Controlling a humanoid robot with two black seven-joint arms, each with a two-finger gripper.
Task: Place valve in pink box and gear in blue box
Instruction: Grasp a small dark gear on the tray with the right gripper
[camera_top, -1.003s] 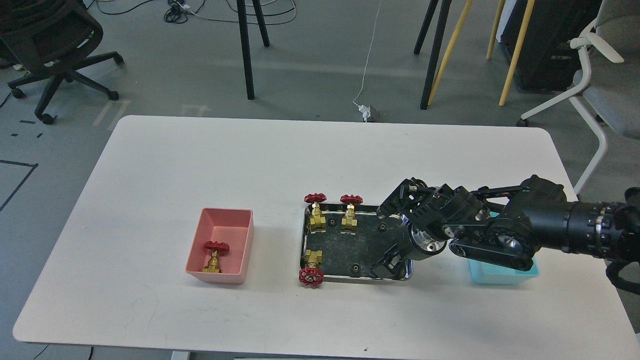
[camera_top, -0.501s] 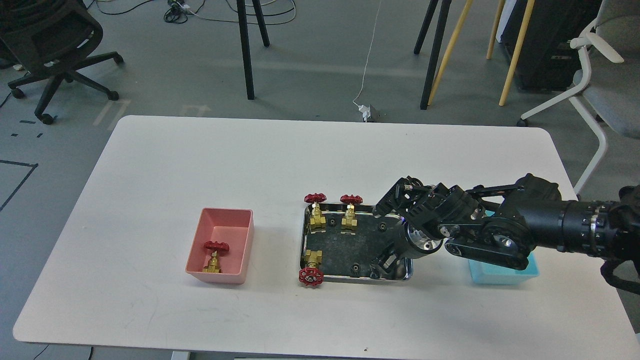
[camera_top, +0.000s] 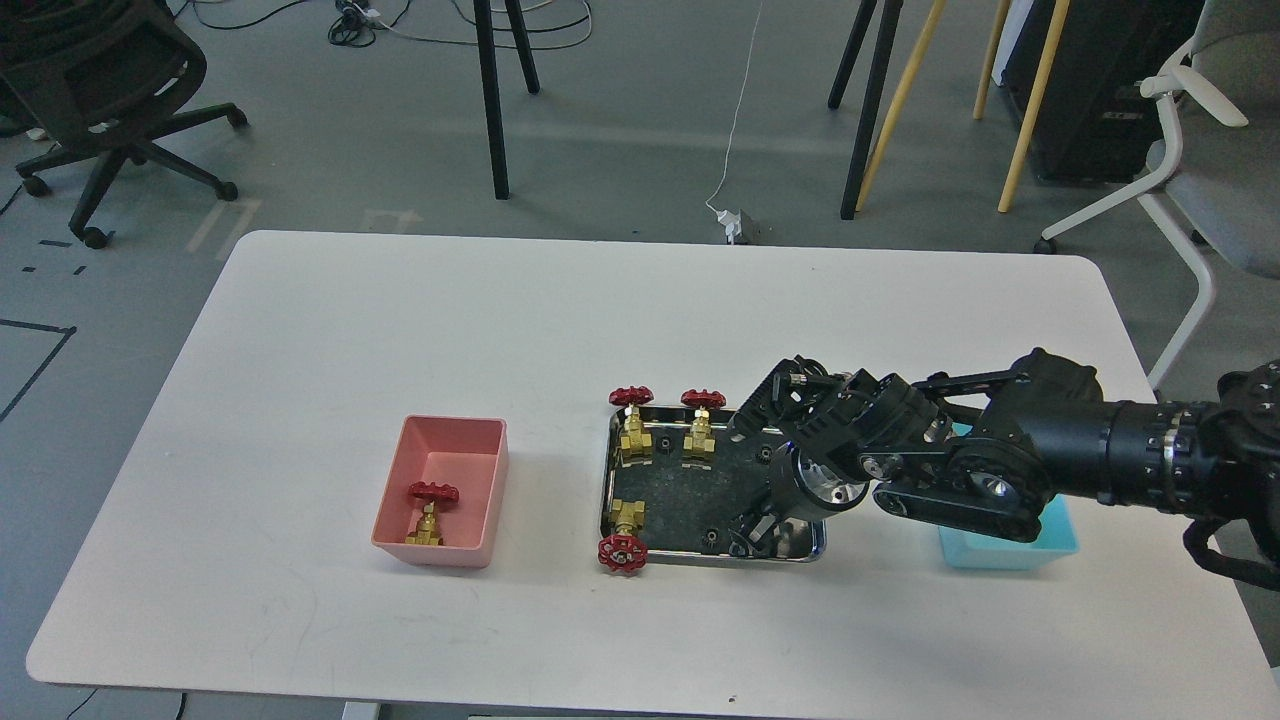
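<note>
White counter (camera_top: 420, 300) in front of me, three containers sitting on it.

Pink box (camera_top: 484, 495) rests left of centre, the shiny steel tray (camera_top: 612, 470) sits just right of centre, and the blue box (camera_top: 1060, 540) stands further right, partly hidden under my right arm. They're in a rough row, each apart from the next, and a red handwheel (camera_top: 621, 553) overhangs the tray's front-left corner.

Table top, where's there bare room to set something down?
The table is bare along its far half, between the pink box and the steel tray, and along the near edge. It is crowded at the tray and the blue box, under the right arm.
</note>
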